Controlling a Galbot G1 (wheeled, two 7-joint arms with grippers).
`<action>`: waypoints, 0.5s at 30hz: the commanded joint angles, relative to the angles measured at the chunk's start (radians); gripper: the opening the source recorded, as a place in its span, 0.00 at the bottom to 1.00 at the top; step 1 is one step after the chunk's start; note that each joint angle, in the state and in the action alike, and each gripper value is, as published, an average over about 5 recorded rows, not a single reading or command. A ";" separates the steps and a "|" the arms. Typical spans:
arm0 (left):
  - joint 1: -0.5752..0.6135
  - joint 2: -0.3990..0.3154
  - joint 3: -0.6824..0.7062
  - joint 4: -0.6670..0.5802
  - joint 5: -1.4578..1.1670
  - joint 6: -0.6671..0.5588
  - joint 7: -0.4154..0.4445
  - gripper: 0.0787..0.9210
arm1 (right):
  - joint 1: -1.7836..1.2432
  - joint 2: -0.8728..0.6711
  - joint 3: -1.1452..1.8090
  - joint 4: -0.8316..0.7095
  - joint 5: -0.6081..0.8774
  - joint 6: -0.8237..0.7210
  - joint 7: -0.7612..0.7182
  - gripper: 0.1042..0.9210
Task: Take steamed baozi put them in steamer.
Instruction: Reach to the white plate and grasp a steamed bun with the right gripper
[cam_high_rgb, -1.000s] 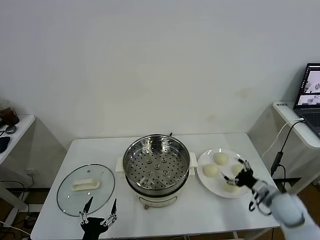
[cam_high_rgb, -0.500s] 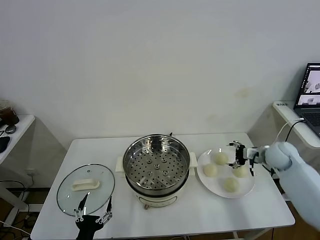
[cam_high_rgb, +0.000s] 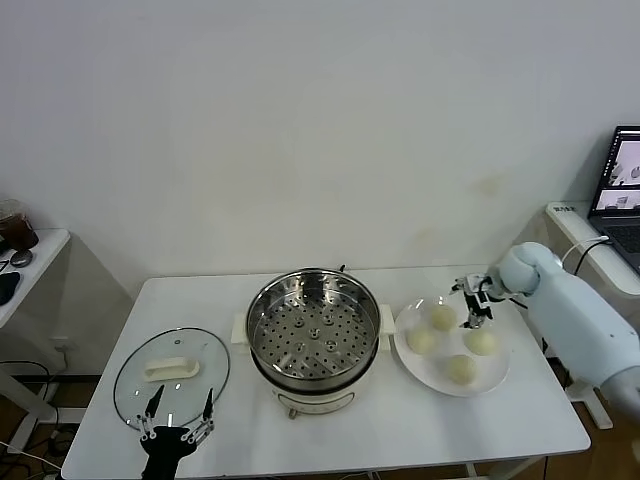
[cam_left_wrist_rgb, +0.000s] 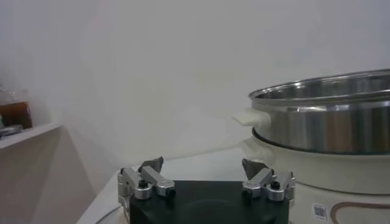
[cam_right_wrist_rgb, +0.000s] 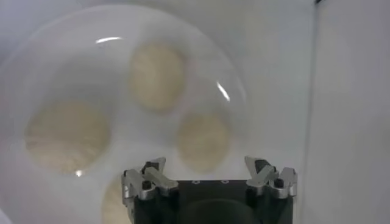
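Several cream-white steamed baozi (cam_high_rgb: 441, 317) lie on a white plate (cam_high_rgb: 440, 385) to the right of the steamer (cam_high_rgb: 313, 335), a shiny steel pot with a bare perforated tray on a white base. My right gripper (cam_high_rgb: 472, 300) hangs open over the plate's far side, next to the farthest bun, holding nothing. In the right wrist view its open jaws (cam_right_wrist_rgb: 206, 163) frame a baozi (cam_right_wrist_rgb: 203, 141) on the plate (cam_right_wrist_rgb: 91, 61) below. My left gripper (cam_high_rgb: 178, 415) stands open and empty at the table's front left, with the steamer (cam_left_wrist_rgb: 323, 128) to the right of its jaws (cam_left_wrist_rgb: 202, 164).
A round glass lid (cam_high_rgb: 170, 375) with a cream handle lies flat left of the steamer, just beyond the left gripper. A side desk with a laptop (cam_high_rgb: 625, 185) and hanging cables stands to the right. Another small table (cam_high_rgb: 25, 255) stands at the far left.
My right arm has swung from the plate's near right side across to its far side, gripper staying open. The left gripper drifted slightly left and away from the table's front edge.
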 joint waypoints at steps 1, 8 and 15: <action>0.000 0.000 -0.005 -0.002 0.001 -0.001 0.001 0.88 | 0.090 0.074 -0.114 -0.138 -0.032 0.015 -0.036 0.88; 0.003 -0.001 -0.013 -0.005 0.002 -0.007 0.003 0.88 | 0.076 0.120 -0.096 -0.184 -0.043 0.016 0.012 0.88; 0.005 -0.003 -0.020 -0.008 0.002 -0.017 0.001 0.88 | 0.071 0.174 -0.067 -0.249 -0.069 0.033 0.060 0.87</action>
